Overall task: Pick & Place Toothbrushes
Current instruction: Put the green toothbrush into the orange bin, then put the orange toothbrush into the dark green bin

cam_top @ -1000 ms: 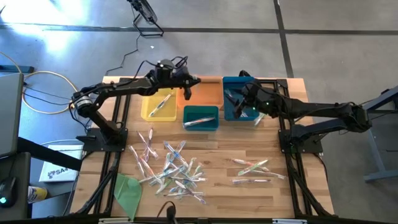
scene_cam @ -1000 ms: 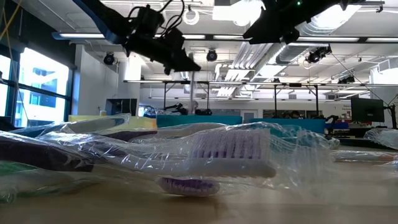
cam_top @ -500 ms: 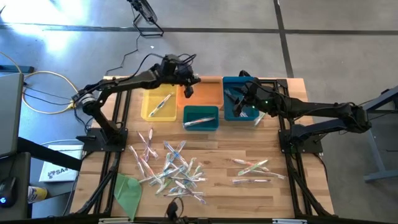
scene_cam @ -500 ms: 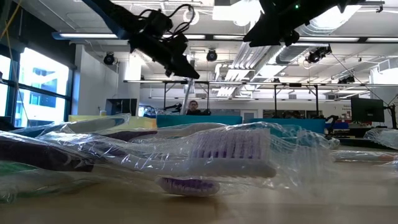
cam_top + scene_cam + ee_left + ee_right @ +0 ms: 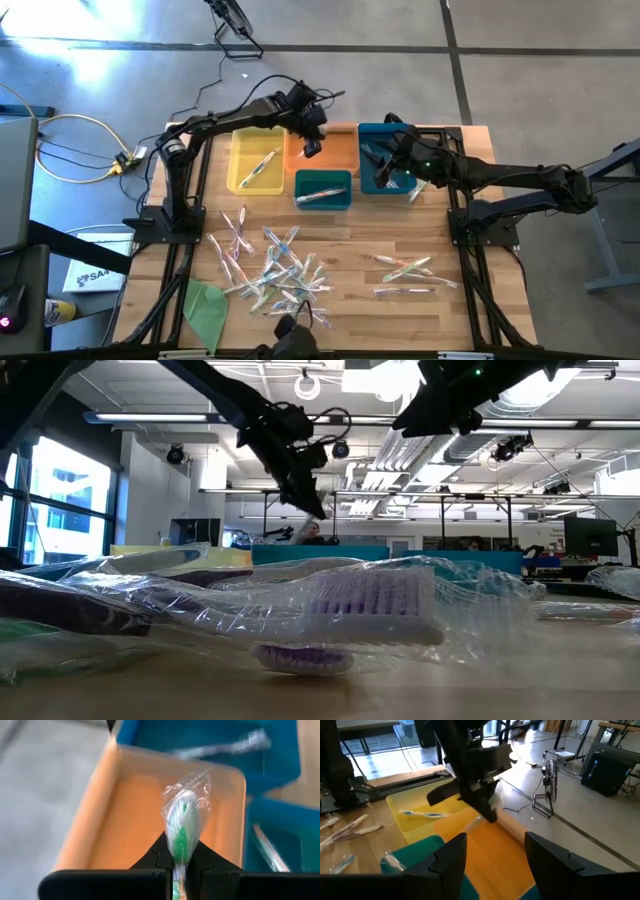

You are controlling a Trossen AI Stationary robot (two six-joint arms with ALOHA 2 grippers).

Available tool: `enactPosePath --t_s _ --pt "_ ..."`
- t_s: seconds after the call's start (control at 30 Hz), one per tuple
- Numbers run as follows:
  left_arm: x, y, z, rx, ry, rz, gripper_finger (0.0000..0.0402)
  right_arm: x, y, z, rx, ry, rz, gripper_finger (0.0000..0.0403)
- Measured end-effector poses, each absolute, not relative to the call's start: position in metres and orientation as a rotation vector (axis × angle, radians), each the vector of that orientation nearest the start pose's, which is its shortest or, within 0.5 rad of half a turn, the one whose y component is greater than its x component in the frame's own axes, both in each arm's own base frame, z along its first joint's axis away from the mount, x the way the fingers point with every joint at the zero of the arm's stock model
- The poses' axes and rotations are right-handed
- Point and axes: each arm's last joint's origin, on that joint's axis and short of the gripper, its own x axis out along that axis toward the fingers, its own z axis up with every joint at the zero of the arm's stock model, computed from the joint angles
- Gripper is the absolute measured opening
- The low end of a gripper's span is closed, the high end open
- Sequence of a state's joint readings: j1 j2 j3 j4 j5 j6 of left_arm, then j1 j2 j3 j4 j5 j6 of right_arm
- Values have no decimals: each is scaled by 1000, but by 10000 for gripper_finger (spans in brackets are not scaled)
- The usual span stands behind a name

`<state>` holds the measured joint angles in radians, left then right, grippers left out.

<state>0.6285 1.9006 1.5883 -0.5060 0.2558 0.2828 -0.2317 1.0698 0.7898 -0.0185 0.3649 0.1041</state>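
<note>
My left gripper [image 5: 312, 146] hangs over the orange bin [image 5: 340, 152], shut on a clear-wrapped green and white toothbrush [image 5: 181, 827]. My right gripper [image 5: 495, 857] stands open above the blue bin [image 5: 372, 180], with nothing between its fingers. Several wrapped toothbrushes [image 5: 275, 272] lie in a heap on the wooden table near its front edge, and a smaller group [image 5: 408, 272] lies to the right. One toothbrush lies in the yellow bin [image 5: 240, 170] and one in the teal bin [image 5: 322, 196]. My left gripper pinches the wrapped toothbrush [image 5: 179, 851] between its two fingers [image 5: 161, 861]. The fingers slant down over the orange bin. The toothbrush lies across the fingertips, with loose wrap at one end [image 5: 192, 785]. It is lifted clear above the bin's floor.
The four bins stand close together at the table's far side. A flat green sheet [image 5: 205, 310] lies at the near left corner. In the low view, wrapped toothbrushes [image 5: 360, 610] fill the foreground.
My left gripper, still shut on the toothbrush, has come down over the orange bin and tipped from nearly level to slanting down.
</note>
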Motion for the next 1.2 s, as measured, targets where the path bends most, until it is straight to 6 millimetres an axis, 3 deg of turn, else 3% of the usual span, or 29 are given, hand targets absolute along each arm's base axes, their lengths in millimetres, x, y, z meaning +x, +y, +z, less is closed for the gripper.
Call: enactPosePath --t_s 0.17,0.63,0.97,1.2 --pt "349 245 251 -126 829 252 7 227 -64 296 82 289 -610 192" --pt "354 248 234 -156 863 240 13 226 -64 294 81 307 -611 192" --pt "357 250 237 -128 818 248 111 226 -64 294 76 309 -611 192" --pt "361 253 242 -94 747 255 120 226 -64 294 29 321 -631 192"
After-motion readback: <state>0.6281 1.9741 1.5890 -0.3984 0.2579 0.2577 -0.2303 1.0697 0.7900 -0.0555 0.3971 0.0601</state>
